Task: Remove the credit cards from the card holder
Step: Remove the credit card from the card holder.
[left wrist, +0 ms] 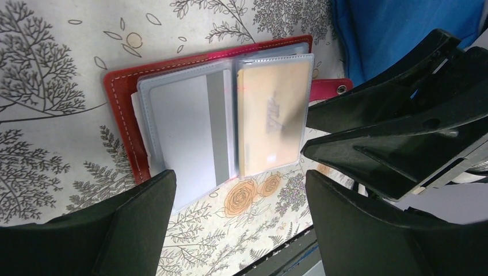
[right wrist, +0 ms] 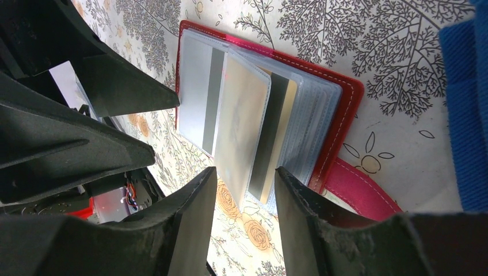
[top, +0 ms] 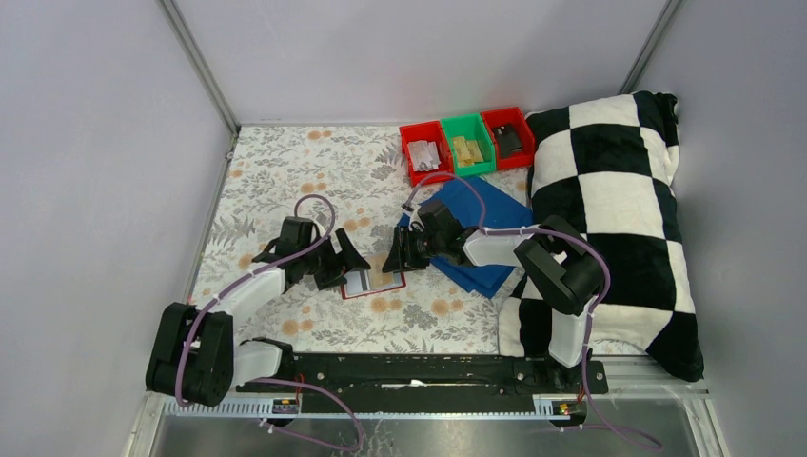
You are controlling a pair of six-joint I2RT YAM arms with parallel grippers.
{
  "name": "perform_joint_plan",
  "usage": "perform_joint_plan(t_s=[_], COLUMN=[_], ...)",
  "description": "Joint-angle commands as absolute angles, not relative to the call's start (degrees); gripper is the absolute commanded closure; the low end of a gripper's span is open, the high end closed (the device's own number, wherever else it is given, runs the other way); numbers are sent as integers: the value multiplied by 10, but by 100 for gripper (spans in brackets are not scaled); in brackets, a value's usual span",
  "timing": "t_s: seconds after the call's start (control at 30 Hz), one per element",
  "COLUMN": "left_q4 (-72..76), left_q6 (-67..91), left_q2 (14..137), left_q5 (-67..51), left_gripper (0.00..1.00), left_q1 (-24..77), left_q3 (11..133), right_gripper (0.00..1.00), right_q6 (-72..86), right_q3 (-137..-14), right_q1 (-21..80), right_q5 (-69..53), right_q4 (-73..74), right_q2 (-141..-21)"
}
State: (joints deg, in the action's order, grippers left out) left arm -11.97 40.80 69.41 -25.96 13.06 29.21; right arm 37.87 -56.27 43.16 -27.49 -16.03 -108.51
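Observation:
The red card holder point(top: 373, 284) lies open on the floral cloth between my two grippers. In the left wrist view its left sleeve holds a pale card with a grey stripe point(left wrist: 184, 132) and its right sleeve a tan card point(left wrist: 270, 121); the strap tab point(left wrist: 331, 89) sticks out on the right. My left gripper point(left wrist: 239, 224) hovers open just off the holder's near edge, holding nothing. My right gripper point(right wrist: 244, 218) is open, its fingers either side of the lower edge of a raised clear sleeve point(right wrist: 241, 126). Behind that sleeve is a tan card with a dark stripe point(right wrist: 276, 132).
A blue cloth point(top: 481, 233) lies right of the holder, under the right arm. Two red bins point(top: 423, 152) and a green bin point(top: 468, 145) stand at the back. A black-and-white checked pillow point(top: 619, 209) fills the right side. The black rail point(top: 419, 369) runs along the near edge.

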Motion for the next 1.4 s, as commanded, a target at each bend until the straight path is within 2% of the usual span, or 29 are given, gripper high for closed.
perform_joint_plan(t_s=[0.0,0.77,1.1,1.23,1.37], left_q4=[-72,-20,-78,-176,-234], left_q6=[411,436,436,405,376], left_q2=[707,718,653,600,566], left_q5=[-271,-295,-272,-198,-187], left_gripper=[14,15,14,14,14], left_q1=[134,135,108,76,27], left_q3=[305,294,331,370,402], right_gripper=[50,51,51,50,50], right_q6=[372,410,463,475,482], right_q3=[-562,-575,-568,-580,-619], right_q1=[435,455,457,463,481], right_q5=[-269,-318,-350,-359,-368], right_q4=[-164,-203,-290,-308,-318], right_q2=[-1078,-1067,-1062,-1076,-1112])
